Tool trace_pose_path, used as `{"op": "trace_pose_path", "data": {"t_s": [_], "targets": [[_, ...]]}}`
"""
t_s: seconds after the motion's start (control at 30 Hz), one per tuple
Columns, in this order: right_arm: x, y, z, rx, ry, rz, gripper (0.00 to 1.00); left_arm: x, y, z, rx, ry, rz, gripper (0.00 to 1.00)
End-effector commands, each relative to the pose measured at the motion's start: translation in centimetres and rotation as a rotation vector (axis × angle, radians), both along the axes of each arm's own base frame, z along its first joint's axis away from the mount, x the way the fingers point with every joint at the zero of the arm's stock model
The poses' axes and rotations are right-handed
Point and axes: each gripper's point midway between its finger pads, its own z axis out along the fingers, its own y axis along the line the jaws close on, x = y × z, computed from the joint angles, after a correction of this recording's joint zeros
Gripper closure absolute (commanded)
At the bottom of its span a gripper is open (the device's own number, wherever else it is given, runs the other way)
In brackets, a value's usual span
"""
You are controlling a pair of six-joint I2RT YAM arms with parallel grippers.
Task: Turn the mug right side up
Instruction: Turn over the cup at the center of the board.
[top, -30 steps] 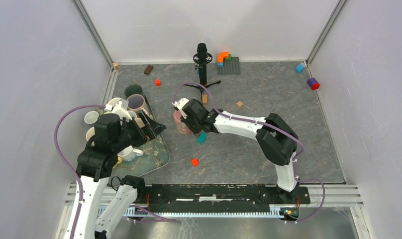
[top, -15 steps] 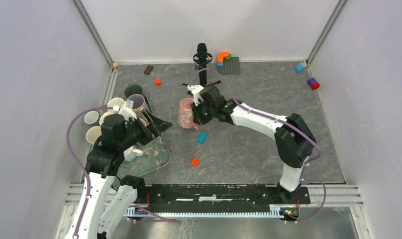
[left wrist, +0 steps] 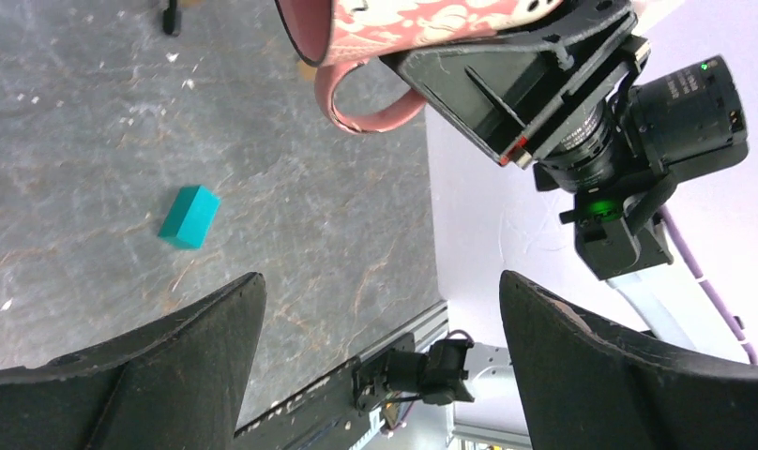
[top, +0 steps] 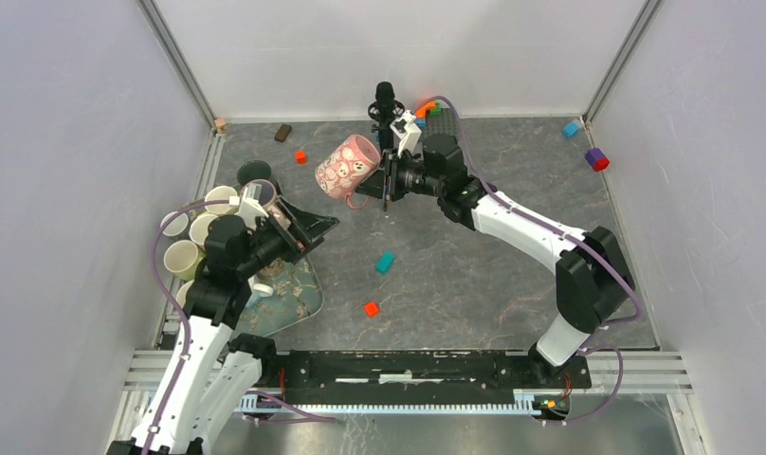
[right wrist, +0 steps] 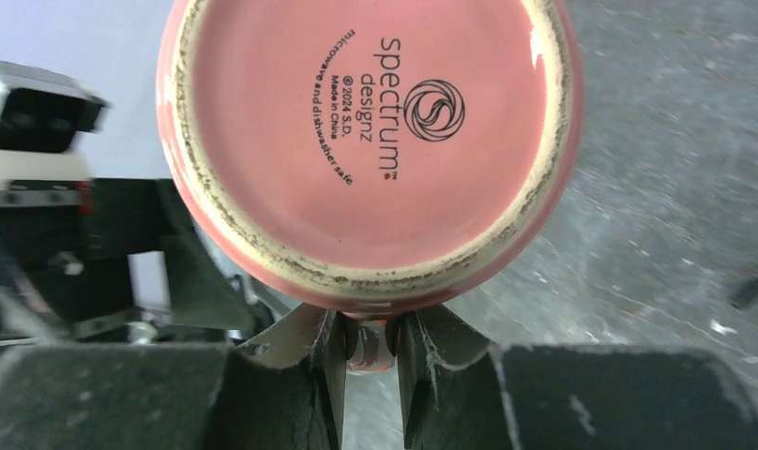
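Now your right gripper [right wrist: 366,345] is clamped on the handle of the mug [top: 347,166], held on its side above the far table [top: 474,275], not yet upright or set down; your left gripper [left wrist: 380,281] gapes empty.

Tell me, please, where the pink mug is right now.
In the top view the pink mug hangs above the far middle of the table, held by its handle in the right gripper, just left of the black stand.

Glossy ceramic mug [right wrist: 371,141], matt stone-look table [top: 474,275]
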Motion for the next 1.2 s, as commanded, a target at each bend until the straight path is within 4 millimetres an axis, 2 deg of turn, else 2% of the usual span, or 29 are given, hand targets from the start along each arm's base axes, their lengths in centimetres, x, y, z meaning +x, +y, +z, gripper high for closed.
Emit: {"op": "trace_pose_path", "data": {"t_s": [0.0,0.17,0.37,0.6,0.8,1.17], "targets": [[-2.1,0.0,12.6,0.364,-0.152,0.079,1.0,1.4,-1.2,3.9,-0.113,-0.141,-0.031,0.0],[-2.8,-0.6,14.7,0.471,-0.118,0.109,1.0,2.8,-2.3,5.8,-0.188,-0.231,-0.055,0.03],[-3.6,-1.3,16.1,0.55,-0.089,0.135,1.0,4.5,-3.6,7.5,-0.254,-0.293,-0.09,0.16],[-4.0,-1.7,16.6,0.591,-0.062,0.144,1.0,5.2,-5.5,8.4,-0.302,-0.32,-0.128,0.27],[-4.4,-1.9,16.5,0.625,-0.029,0.16,1.0,5.4,-6.1,9.4,-0.374,-0.355,-0.139,0.39],[-4.9,-2.0,16.7,0.677,0.022,0.193,1.0,4.9,-7.3,9.8,-0.375,-0.366,-0.179,0.48]]}}
